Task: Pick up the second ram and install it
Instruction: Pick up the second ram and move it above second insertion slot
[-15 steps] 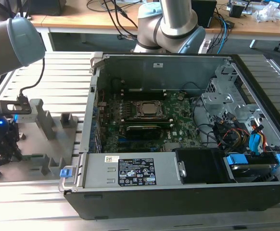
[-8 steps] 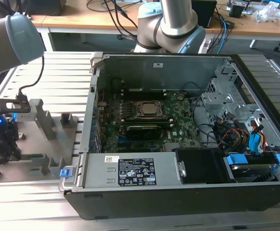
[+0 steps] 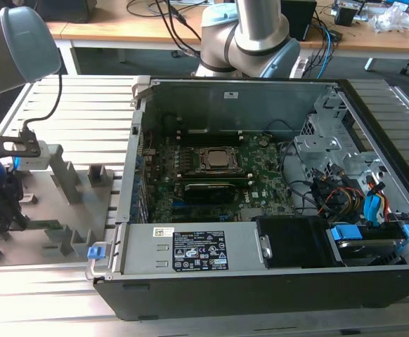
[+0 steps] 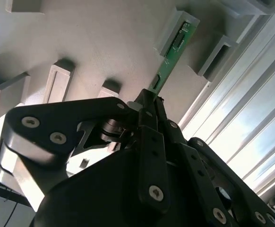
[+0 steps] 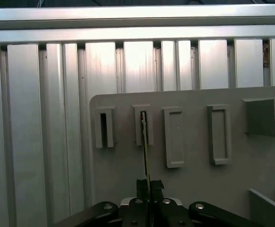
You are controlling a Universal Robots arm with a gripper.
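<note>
A ribbed aluminium bench [image 3: 85, 112] carries two things: an open black computer case [image 3: 261, 298] toward the exterior view's right and, just beside it on that view's left, a flat grey plate [image 3: 46, 207] bearing upright slotted blocks [image 3: 65, 175]

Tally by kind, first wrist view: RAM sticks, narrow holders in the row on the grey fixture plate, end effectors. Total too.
RAM stick: 1
Narrow holders: 4
End effector: 1
Total: 6
</note>
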